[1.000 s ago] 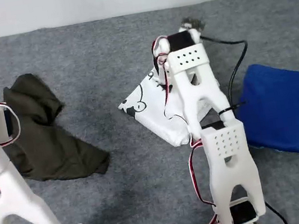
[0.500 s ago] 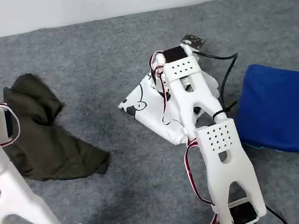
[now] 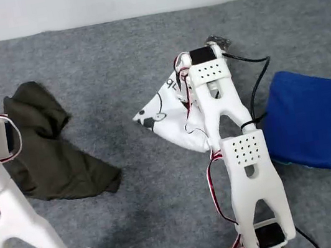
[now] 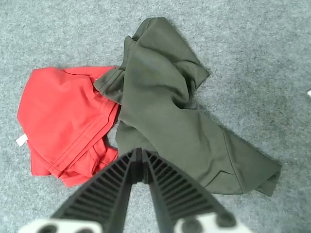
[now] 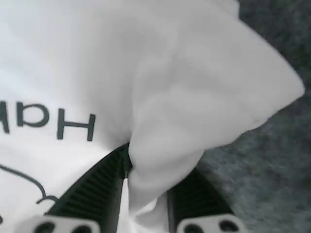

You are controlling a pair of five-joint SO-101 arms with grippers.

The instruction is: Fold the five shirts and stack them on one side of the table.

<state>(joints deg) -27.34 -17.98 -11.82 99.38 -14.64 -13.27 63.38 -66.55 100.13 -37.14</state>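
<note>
Right arm (image 3: pixel 232 126), over the last second: the wrist came down onto the white shirt (image 3: pixel 161 115), then swung out a little again toward the blue shirt (image 3: pixel 310 120). The cloth followed. The flank nearest the blue shirt, which had lain spread, was now gathered in under the arm, and the printed edge stood higher. The corner farthest from the blue shirt had barely shifted. We took this for a fold in progress, with cloth in hand and not yet laid over (only one shirt looked finished).

Right gripper (image 5: pixel 153 170): clamped on a thick pinch of the white shirt, with fabric bulging out between and above the two fingers.

Left gripper (image 4: pixel 142 154): fingers pressed together on nothing, hanging above the olive shirt (image 4: pixel 170 111). That arm had not stirred.

The white shirt lay just beside the blue shirt on the grey mat (image 3: pixel 111 57); whether they touched under the arm we could not tell. It looked thin and rumpled, white with black lettering and a cartoon outline. One pointed corner lay flat and the rest was bunched into loose ridges. The blue shirt was a neat thick square. The olive shirt lay crumpled, well apart from the blue shirt, beyond the white one. The red shirt (image 4: pixel 63 121) lay farther off again, also unfolded.
</note>
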